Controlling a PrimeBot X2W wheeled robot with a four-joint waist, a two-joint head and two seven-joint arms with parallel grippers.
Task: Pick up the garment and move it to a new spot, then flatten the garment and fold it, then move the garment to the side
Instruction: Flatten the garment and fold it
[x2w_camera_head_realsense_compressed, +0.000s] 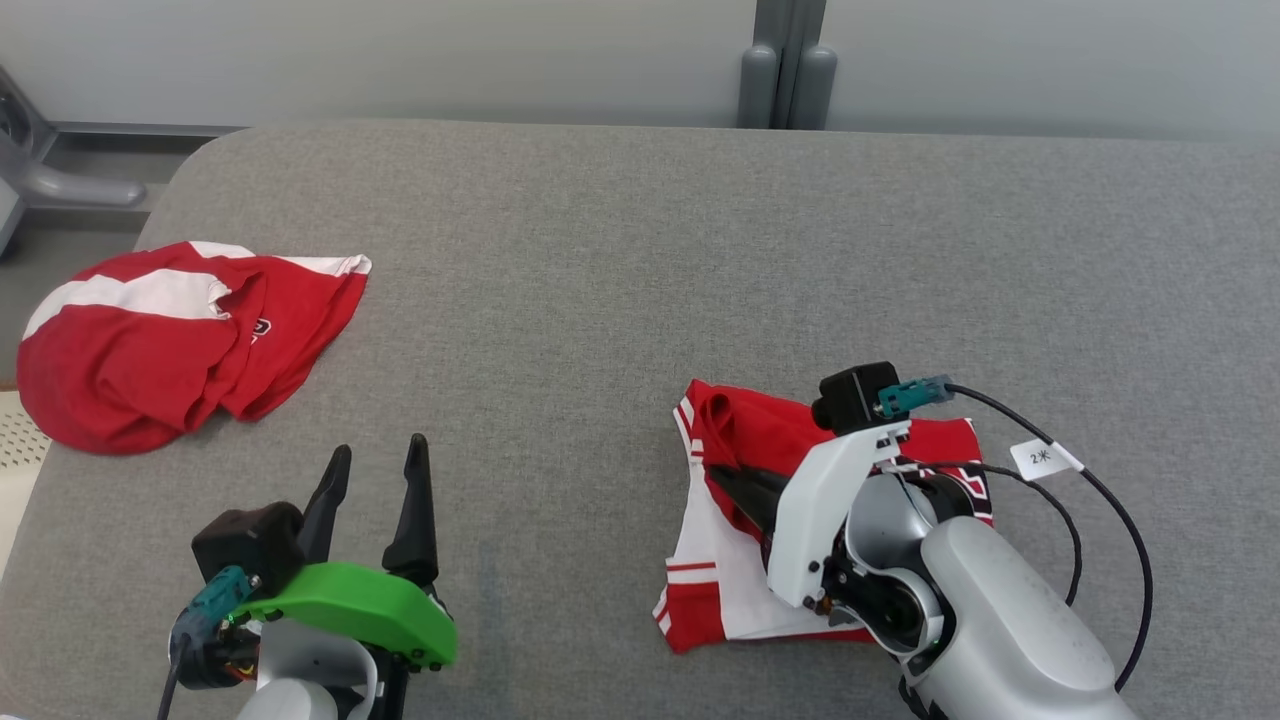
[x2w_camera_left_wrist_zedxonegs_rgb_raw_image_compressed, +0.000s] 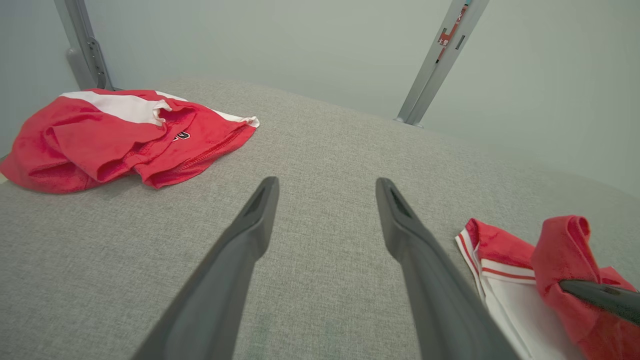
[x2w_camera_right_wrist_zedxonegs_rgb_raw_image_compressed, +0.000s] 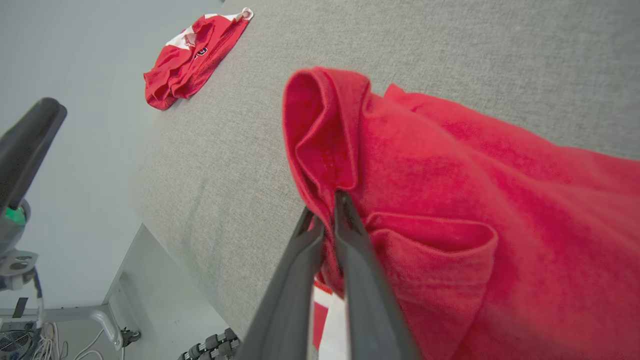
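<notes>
R gripper (x2w_camera_right_wrist_zedxonegs_rgb_raw_image_compressed: 324, 210) has its jaws pinched tight on a raised fold of the red-and-white garment (x2w_camera_head_realsense_compressed: 725, 570), which lies rumpled on the grey tabletop (x2w_camera_head_realsense_compressed: 600, 250), near-right side. L gripper (x2w_camera_head_realsense_compressed: 380, 455) hovers over bare cloth w/ jaws wide apart. A 2nd red garment (x2w_camera_head_realsense_compressed: 150, 340) sits far left, well apart.

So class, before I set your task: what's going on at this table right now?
The right gripper is shut on a raised fold of the red and white garment, which lies on the grey table. The left gripper is open and empty over bare table to its left. A second garment, also red and white, lies crumpled at the table's far left edge.
</notes>
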